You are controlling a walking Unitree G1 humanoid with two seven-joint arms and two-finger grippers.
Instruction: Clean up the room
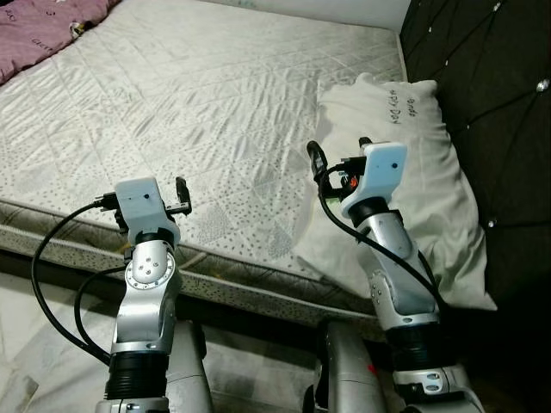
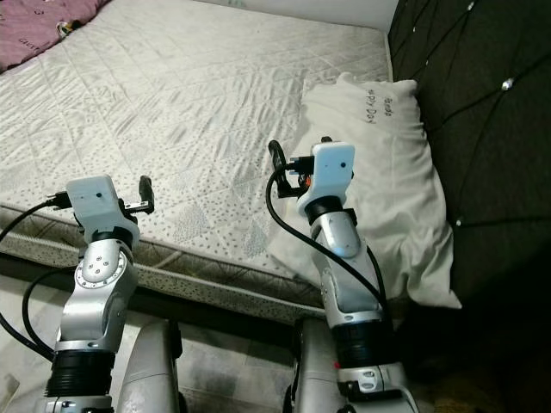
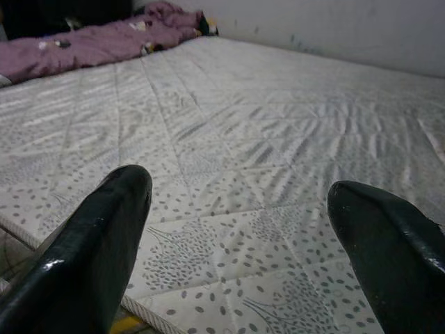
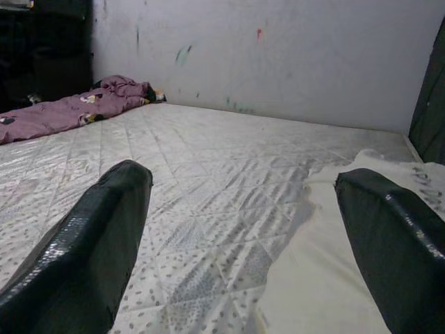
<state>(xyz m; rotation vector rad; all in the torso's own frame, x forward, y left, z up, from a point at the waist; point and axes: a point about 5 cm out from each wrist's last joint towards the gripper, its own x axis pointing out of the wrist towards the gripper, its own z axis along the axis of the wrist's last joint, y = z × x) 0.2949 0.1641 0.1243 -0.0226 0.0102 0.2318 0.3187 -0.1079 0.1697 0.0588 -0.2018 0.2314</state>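
Mattress bare, pillow at its headboard edge; left gripper and right gripper raised over its near edge, both wide, empty.

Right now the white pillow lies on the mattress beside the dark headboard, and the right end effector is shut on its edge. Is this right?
Not quite. The right end effector is open and holds nothing, as the right wrist view shows; it hovers over the pillow. The pillow does lie on the mattress beside the dark headboard.

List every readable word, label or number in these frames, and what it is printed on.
Pillow, near its top end by the headboard: two short lines of dark print, too blurred to read with confidence; possibly ending in "Day".
Purple blanket: small pale marks, too small to read.
Nothing else legible.
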